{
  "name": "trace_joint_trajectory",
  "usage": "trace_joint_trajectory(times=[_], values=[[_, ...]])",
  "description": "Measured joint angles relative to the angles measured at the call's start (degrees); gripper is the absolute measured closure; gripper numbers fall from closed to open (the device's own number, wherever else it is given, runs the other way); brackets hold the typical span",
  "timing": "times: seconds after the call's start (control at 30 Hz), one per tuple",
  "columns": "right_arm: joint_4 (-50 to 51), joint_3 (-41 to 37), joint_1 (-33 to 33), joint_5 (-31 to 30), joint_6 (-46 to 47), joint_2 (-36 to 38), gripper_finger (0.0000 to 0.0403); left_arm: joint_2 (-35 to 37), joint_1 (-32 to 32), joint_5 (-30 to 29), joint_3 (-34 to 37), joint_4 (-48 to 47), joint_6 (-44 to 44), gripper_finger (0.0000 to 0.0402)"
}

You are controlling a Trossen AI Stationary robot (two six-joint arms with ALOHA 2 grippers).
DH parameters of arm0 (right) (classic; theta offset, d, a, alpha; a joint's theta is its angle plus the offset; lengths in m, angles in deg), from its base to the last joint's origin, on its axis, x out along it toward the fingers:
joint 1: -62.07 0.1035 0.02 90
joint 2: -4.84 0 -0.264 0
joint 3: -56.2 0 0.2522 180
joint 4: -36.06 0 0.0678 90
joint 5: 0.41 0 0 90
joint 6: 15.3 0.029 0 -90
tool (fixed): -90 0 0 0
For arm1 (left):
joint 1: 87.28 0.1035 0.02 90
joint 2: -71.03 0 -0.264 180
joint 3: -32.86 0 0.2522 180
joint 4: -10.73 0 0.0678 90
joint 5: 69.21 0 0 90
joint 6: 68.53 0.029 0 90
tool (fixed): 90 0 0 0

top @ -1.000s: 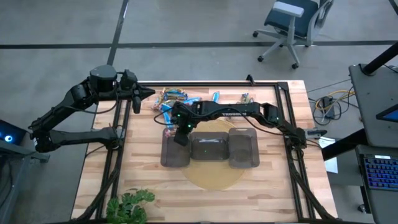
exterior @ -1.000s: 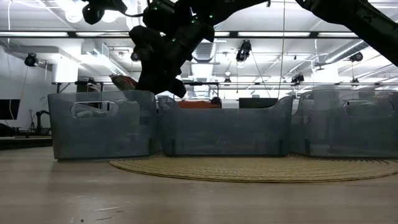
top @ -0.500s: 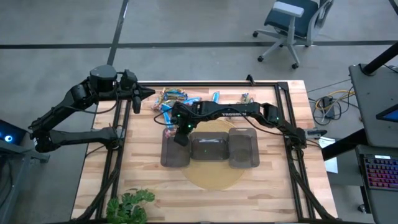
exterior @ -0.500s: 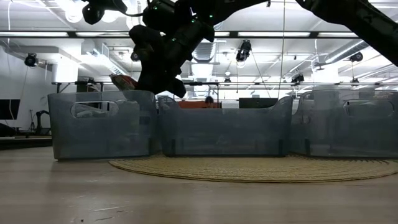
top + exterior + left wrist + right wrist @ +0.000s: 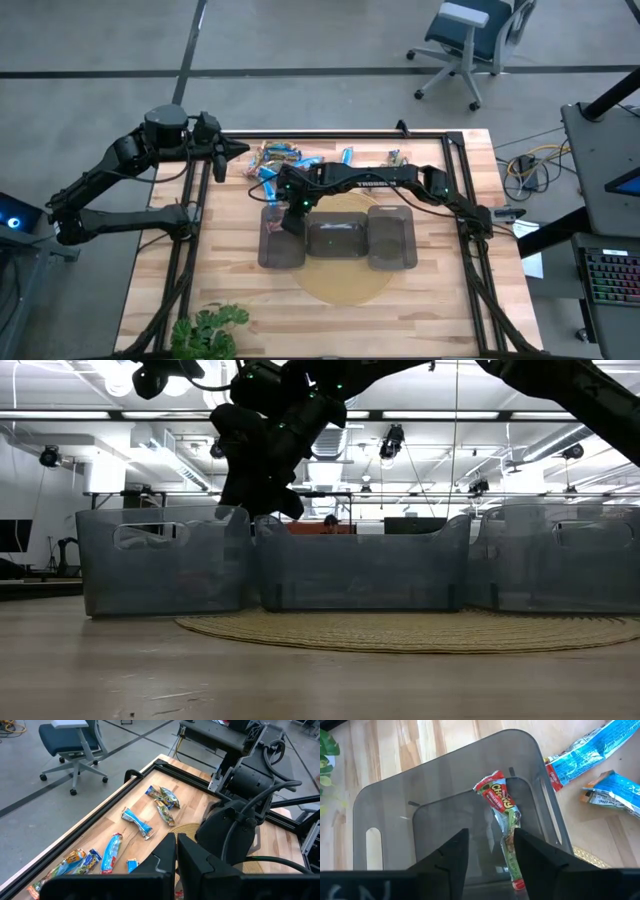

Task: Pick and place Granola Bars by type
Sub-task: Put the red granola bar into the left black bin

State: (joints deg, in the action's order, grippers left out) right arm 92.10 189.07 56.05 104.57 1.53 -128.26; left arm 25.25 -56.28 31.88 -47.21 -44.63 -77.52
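Note:
My right gripper (image 5: pixel 490 837) is open and hovers over the left one of three dark translucent trays (image 5: pixel 280 250), above its far end (image 5: pixel 165 560). A red, green and silver granola bar (image 5: pixel 501 805) lies inside that tray, below and between the fingers, touching neither. In the high view it is a reddish spot (image 5: pixel 268 228). Several more bars, blue and orange-brown-green, lie loose on the wood beyond the trays (image 5: pixel 278 160) (image 5: pixel 136 821). My left gripper (image 5: pixel 177 845) is shut and waits above the table's far left corner (image 5: pixel 225 150).
The middle tray (image 5: pixel 337 238) and right tray (image 5: pixel 392 238) stand in a row beside the left one on a round woven mat (image 5: pixel 340 280). A black frame rail (image 5: pixel 330 135) runs along the far edge. A plant (image 5: pixel 205 330) sits at the near left corner.
The bar that stuck out beside my right gripper above the left tray's rim has left the fingers and dropped into that tray, where it now lies. The right arm has stayed over the tray.

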Motion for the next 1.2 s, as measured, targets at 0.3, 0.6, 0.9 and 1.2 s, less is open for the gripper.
trace_joint_trajectory(times=[0.3,0.6,0.9,1.2], values=[[-0.02,0.0,0.0,0.02,-0.39,0.02,0.0255,0.0,0.0,0.0,0.0,0.01,0.0,0.0402],[1.46,0.13,0.0,0.27,-0.97,0.02,0.032,0.0,0.0,0.0,0.0,0.0,0.0,0.0402],[1.7,0.13,0.0,0.5,-2.04,0.07,0.0392,0.0,0.0,0.0,0.0,0.0,0.13,0.0402],[2.14,0.13,0.0,0.56,-4.8,1.12,0.0394,0.0,-0.01,0.0,0.0,0.0,0.17,0.0402]])
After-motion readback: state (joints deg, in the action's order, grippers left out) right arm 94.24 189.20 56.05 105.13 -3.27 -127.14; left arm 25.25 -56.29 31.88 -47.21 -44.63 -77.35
